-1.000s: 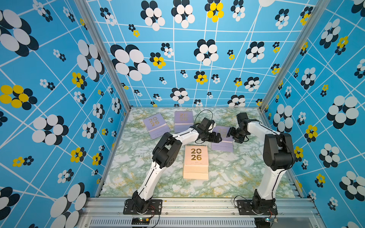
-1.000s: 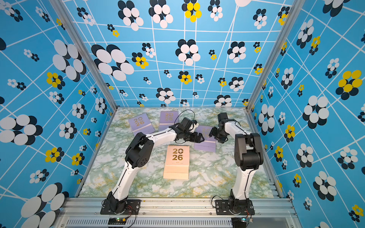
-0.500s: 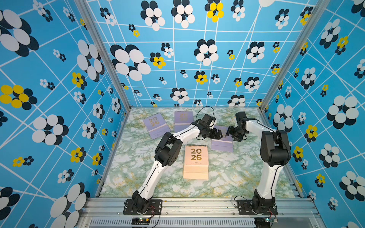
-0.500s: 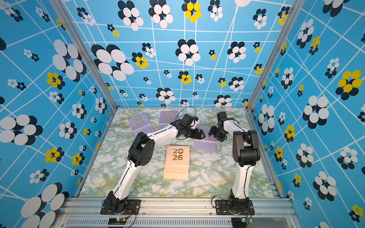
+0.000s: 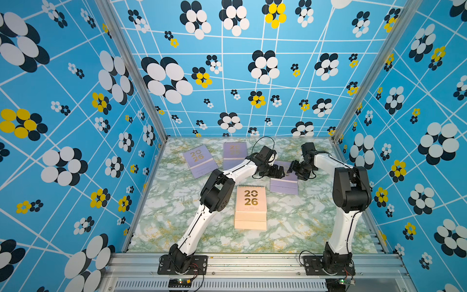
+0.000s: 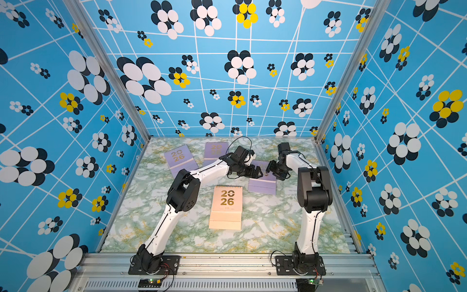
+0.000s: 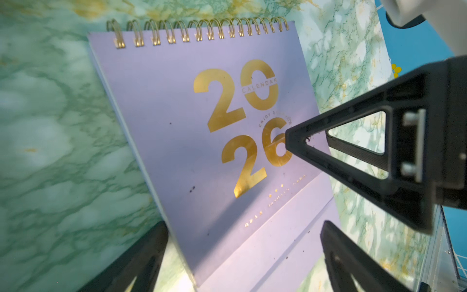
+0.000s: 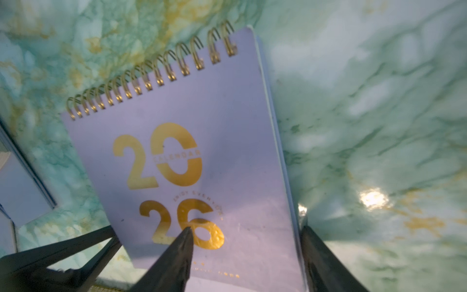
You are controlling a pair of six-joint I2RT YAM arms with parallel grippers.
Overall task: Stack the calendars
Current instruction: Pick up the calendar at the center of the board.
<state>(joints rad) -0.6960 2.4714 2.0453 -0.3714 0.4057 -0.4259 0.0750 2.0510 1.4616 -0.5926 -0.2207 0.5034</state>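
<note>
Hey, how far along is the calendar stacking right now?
Done: a peach calendar lies front centre, seemingly topping a pile; how many are under it I cannot tell. In hand: the left gripper and right gripper, both open, are at the near lilac, which looks flat on the table. Left: that one plus the back-left lilac and back-middle lilac.

White-shelled left arm (image 5: 194,227) and white-shelled right arm (image 5: 342,227) are each carrying bulky black joint housings (image 5: 217,194). Thin black cables (image 5: 263,137) are looping off the wrists. Flat black base plates (image 5: 202,263) are sitting screwed down, red wires (image 5: 195,266) trailing. Black triangular-framed gripper fingers (image 7: 299,141) are showing silver bolts (image 7: 410,118).
</note>
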